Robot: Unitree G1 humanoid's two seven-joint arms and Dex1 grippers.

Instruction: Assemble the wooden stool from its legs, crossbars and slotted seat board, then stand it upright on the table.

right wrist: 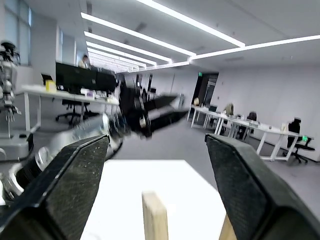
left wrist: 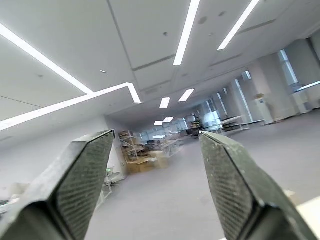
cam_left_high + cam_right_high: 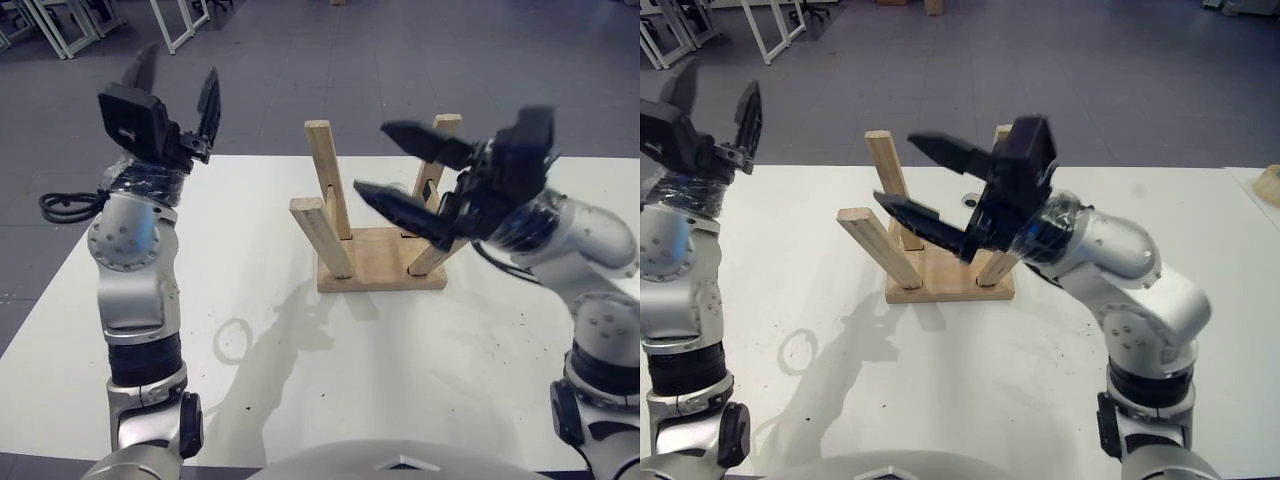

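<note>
The wooden stool lies upside down on the white table (image 3: 300,380), its seat board (image 3: 380,264) flat and its legs pointing up. Two legs (image 3: 322,237) (image 3: 328,170) lean on the left side and others (image 3: 440,165) stand on the right, partly hidden behind my right gripper. My right gripper (image 3: 372,158) is open and hangs level over the stool, one finger above the other, holding nothing. In the right wrist view a leg top (image 1: 154,215) shows between its fingers (image 1: 75,185). My left gripper (image 3: 180,70) is raised high at the table's left, open and empty, pointing upward.
A black cable (image 3: 65,205) loops out from my left wrist. White table frames (image 3: 180,20) stand on the floor behind. A wooden piece (image 3: 1270,185) sits at the table's far right edge. Bare tabletop stretches in front of the stool.
</note>
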